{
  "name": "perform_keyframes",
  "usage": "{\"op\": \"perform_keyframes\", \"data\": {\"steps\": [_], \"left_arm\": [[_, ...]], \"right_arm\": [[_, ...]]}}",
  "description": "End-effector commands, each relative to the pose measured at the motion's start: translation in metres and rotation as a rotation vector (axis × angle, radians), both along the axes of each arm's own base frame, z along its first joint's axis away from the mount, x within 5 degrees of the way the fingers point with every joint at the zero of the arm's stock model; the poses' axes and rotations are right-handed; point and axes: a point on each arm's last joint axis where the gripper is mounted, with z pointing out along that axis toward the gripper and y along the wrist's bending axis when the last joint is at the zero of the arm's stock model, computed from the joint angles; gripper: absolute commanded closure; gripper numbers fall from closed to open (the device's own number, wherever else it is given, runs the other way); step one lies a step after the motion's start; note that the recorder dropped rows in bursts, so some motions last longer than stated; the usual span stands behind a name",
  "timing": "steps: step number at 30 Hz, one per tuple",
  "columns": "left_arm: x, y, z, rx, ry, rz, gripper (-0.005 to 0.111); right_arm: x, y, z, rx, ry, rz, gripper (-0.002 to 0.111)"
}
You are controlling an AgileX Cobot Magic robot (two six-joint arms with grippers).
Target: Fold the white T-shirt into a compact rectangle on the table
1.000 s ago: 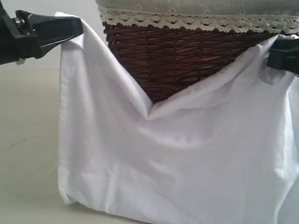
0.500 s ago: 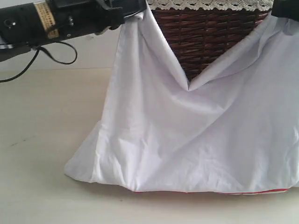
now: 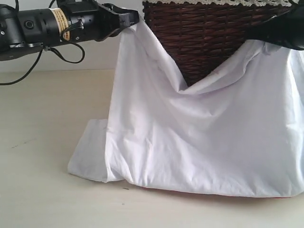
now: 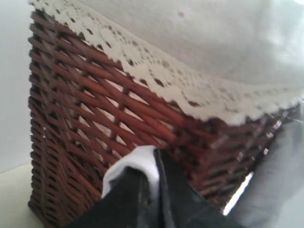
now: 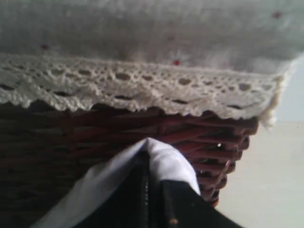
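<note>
The white T-shirt (image 3: 204, 142) is sinking lower onto the table (image 3: 42, 190); left fingers (image 3: 124, 18) and right fingers (image 3: 274, 31) are clamping its upper corners tightly, mid-fold. Next, probably laying that edge forward evenly.

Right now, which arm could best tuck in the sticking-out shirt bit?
Probably left: the flap lies below the left pincer, far from the right pincer. Both grip top corners of the white T-shirt.

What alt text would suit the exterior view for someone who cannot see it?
The left gripper and right gripper, both black, pinch the white T-shirt by its upper corners and hold it up like a sagging curtain in front of a dark brown wicker basket. Its lower edge rests on the pale beige table.
</note>
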Motion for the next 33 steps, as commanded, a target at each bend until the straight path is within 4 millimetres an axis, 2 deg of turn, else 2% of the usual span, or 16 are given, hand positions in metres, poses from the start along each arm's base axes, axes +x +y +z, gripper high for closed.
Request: {"op": "perform_keyframes", "data": {"steps": [1, 4, 7, 13, 19, 24, 26, 29, 33], "left_arm": [[-0.002, 0.000, 0.004, 0.022, -0.015, -0.033, 0.107], [-0.002, 0.008, 0.009, 0.029, -0.026, -0.022, 0.107], [-0.002, 0.015, 0.013, -0.013, 0.008, -0.048, 0.107], [-0.021, 0.014, 0.023, 0.075, -0.003, -0.168, 0.107], [-0.060, 0.017, 0.046, 0.042, -0.042, -0.276, 0.107], [-0.094, 0.025, 0.081, -0.025, -0.126, -0.314, 0.107], [-0.113, 0.024, 0.094, -0.078, -0.145, -0.395, 0.107], [-0.138, 0.015, 0.106, -0.118, -0.146, -0.524, 0.107], [-0.167, -0.018, 0.106, -0.138, -0.102, -0.678, 0.107]], "right_arm": [[0.026, -0.013, 0.006, -0.007, -0.018, -0.055, 0.108], [0.034, -0.025, 0.016, 0.020, -0.037, -0.054, 0.108], [0.029, -0.029, 0.027, 0.063, -0.052, 0.010, 0.108], [-0.007, -0.021, 0.054, 0.111, -0.113, 0.149, 0.108], [-0.066, -0.032, 0.086, 0.103, -0.265, 0.099, 0.108], [-0.121, -0.038, 0.126, 0.107, -0.459, 0.088, 0.108], [-0.140, -0.043, 0.139, 0.106, -0.533, 0.062, 0.108], [-0.169, -0.052, 0.158, 0.078, -0.649, -0.005, 0.108], [-0.205, -0.066, 0.183, -0.027, -0.790, -0.131, 0.108]]}}
